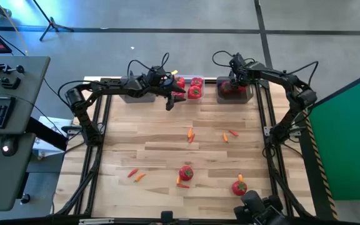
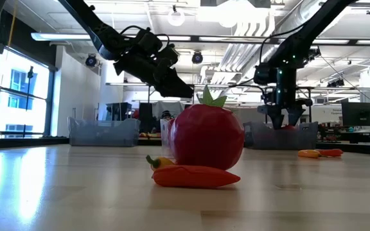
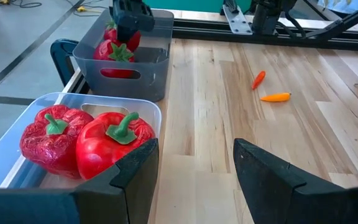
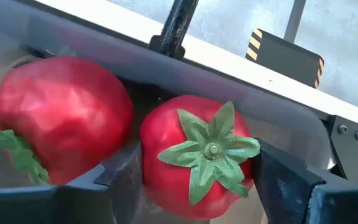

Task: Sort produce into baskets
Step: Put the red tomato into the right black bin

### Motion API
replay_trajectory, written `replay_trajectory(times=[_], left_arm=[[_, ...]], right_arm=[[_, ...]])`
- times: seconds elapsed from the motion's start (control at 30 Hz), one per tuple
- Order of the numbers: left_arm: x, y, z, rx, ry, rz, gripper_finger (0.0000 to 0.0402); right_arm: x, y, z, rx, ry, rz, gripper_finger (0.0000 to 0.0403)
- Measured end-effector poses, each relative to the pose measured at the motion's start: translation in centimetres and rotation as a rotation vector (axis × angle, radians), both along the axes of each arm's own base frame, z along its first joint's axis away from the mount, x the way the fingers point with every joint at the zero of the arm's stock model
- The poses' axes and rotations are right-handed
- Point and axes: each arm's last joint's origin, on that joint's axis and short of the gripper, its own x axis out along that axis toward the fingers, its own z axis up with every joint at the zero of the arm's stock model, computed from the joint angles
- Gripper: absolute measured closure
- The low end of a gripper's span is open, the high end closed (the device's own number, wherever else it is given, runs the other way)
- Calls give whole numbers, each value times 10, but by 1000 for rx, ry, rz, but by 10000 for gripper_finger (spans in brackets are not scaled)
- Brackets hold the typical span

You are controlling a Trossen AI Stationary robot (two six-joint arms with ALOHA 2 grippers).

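The right pincer (image 1: 233, 86) is reaching down into the dark grey basket (image 1: 250, 95) at the upper right of the high view, and its fingers are sitting either side of a tomato (image 4: 197, 155) lying beside a second tomato (image 4: 61, 118). Whether it is clamped or already letting go, I cannot tell. That looks like a drop-off, the round ones going in here. The right arm is bending in from the right edge, wrist pointing down.

The left pincer (image 1: 170, 100) is hovering just in front of the clear basket (image 1: 187, 80) at top centre, jaws apart and holding nothing. Several bell peppers (image 3: 114, 143) are lying in it. The left arm is stretching across from the left, level.

More produce is waiting on the counter (image 1: 155, 144): two lower tomatoes (image 1: 186, 173) and carrot pieces (image 1: 190, 134)
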Motion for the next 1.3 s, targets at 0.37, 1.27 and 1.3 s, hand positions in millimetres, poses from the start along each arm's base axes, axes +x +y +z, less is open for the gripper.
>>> replay_trajectory(times=[0.37,1.27,1.3], left_arm=[[0,0,-1,-4,6,0,209],[0,-1,0,25,4,-25,263],[1,-1,0,31,-5,-25,273]], right_arm=[[2,-4,-10,12,17,0,108],[66,64,34,-283,-144,329,376],[67,71,34,-297,-174,338,387]])
